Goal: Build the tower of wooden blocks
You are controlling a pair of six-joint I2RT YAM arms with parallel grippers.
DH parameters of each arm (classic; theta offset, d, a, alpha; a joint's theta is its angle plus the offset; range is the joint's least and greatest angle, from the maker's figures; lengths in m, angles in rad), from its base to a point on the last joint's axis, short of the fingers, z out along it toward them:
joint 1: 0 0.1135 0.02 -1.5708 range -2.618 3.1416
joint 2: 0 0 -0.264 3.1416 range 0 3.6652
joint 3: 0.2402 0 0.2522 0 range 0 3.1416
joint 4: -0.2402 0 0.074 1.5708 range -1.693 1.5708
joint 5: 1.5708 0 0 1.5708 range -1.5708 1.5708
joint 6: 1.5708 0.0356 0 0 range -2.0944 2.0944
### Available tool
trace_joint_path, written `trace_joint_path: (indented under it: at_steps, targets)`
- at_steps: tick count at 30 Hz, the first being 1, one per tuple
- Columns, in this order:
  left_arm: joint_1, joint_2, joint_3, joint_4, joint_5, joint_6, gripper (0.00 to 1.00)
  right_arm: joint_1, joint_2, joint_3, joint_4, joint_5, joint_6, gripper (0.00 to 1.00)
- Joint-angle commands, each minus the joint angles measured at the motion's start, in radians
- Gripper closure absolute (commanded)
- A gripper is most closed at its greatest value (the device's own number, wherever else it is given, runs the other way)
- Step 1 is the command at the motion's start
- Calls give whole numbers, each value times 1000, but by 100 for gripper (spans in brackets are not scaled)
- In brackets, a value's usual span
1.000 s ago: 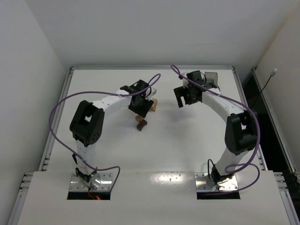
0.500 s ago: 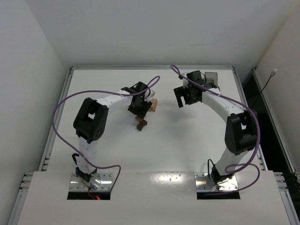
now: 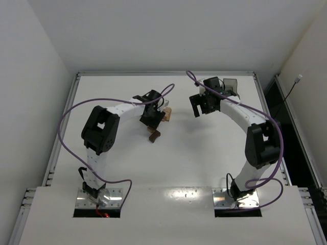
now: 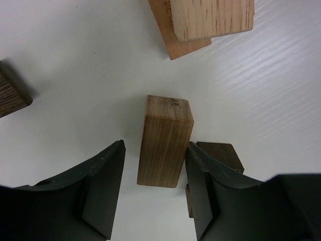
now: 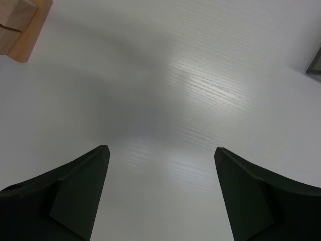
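One dark block (image 4: 12, 95) lies left of the tan bar (image 4: 165, 130), which sits unpinched between the spread jaws of the left gripper (image 4: 155, 150), a second dark block (image 4: 220, 155) touches the bar's right side, two stacked pale blocks (image 4: 210, 17) stand beyond the bar, and far right of it the right gripper (image 5: 160, 149) gapes wide, holding nothing.

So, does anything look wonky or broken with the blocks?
Nothing looks broken or spilled. One thing is a bit wonky: at the top of the left wrist view, the light tan block seems to sit crooked on the reddish piece under it. Their edges don't line up, so the lower one's corner pokes out.
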Motion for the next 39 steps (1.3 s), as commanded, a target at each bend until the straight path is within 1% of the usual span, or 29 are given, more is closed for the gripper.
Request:
trace_joint_path:
  at_steps: [1, 12, 14, 16, 29, 37, 39]
  targets:
    - [11, 7, 42, 24, 14, 8, 53, 6, -1, 9, 19, -13, -5, 17]
    - [11, 34, 110, -6, 5, 17, 53, 6, -1, 9, 19, -22, -5, 17]
    - [11, 34, 119, -6, 5, 17, 56, 6, -1, 9, 19, -22, -5, 17]
    - [11, 34, 119, -16, 5, 26, 62, 6, -1, 9, 19, -22, -5, 17]
    - [11, 34, 90, -25, 14, 26, 62, 6, -1, 18, 19, -22, -5, 17]
    - [11, -2, 61, -36, 14, 16, 62, 6, -1, 18, 19, -22, -5, 17]
    - [11, -12, 50, -36, 5, 6, 60, 6, -1, 18, 19, -22, -5, 17]
